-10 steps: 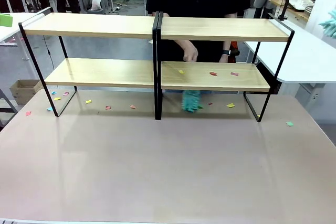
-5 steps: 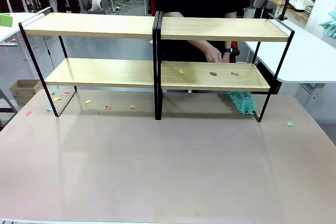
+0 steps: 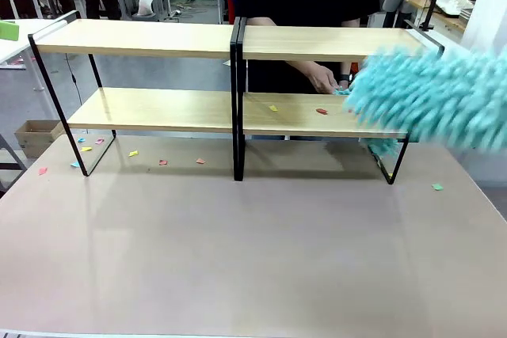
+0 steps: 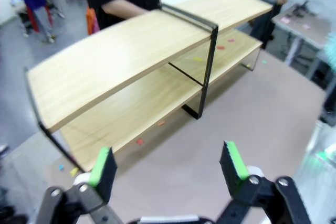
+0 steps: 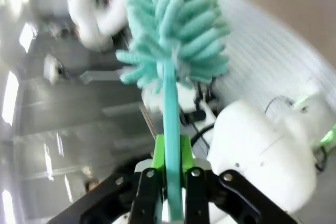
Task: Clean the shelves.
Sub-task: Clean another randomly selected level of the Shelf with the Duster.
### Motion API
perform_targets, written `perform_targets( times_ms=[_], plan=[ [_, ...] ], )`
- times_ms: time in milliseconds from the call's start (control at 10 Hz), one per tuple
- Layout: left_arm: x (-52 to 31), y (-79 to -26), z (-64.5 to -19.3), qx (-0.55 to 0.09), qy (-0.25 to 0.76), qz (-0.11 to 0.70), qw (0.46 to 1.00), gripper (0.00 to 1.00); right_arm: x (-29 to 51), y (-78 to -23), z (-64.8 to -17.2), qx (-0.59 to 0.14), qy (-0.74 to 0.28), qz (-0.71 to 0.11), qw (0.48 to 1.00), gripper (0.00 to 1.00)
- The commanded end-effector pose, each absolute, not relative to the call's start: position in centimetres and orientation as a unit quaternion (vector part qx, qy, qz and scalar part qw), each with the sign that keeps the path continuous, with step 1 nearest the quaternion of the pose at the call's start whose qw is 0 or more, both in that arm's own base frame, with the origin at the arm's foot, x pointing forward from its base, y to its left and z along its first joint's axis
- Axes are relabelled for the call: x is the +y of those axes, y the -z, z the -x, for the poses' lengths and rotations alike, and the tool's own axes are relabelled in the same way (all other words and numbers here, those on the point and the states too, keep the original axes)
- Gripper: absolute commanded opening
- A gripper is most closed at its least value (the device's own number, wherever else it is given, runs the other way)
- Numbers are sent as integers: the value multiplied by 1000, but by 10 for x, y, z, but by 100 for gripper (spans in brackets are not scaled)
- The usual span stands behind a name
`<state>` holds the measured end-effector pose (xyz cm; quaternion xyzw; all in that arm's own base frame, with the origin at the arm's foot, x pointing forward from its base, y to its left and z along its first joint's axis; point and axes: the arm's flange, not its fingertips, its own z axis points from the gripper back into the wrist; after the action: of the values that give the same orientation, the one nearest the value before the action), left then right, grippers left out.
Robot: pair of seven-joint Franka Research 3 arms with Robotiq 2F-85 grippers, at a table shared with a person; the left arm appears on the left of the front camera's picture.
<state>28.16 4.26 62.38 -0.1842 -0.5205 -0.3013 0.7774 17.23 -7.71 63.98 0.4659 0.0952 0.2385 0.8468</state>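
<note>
Right wrist view: my right gripper [image 5: 170, 151] clamps the duster [image 5: 170, 24]; left gripper [image 4: 168, 160] gapes. Blurred, the duster seems near the shelves' [image 3: 158, 108] right end; I'd sweep the lower board lightly.

Joined two-tier light-wood shelves [image 3: 142, 37] stand upright, black-framed.

No words, labels, brands or numbers can be read, whether on the light-wood shelves in thin black metal frames [image 3: 150, 39], the beige bench [image 3: 238, 259] or the fluffy turquoise duster [image 3: 436, 99]. The blurred wrist views may hide small print.
</note>
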Motion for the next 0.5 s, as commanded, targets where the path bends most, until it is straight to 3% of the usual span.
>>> perform_targets(
  times_ms=[0,100,200,400],
  plan=[
    [43,-624,-281,-519,303,185,777,100,-64,-615,-162,101,-300,-379,869,12],
    [43,-624,-281,-519,303,185,777,100,-108,-635,-168,69,-272,-389,878,12],
    [43,-624,-281,-519,303,185,777,100,-51,-625,-162,120,-271,-425,855,12],
    [43,-624,-281,-519,303,185,777,100,-30,-615,-167,103,-281,-390,871,12]
  ],
)
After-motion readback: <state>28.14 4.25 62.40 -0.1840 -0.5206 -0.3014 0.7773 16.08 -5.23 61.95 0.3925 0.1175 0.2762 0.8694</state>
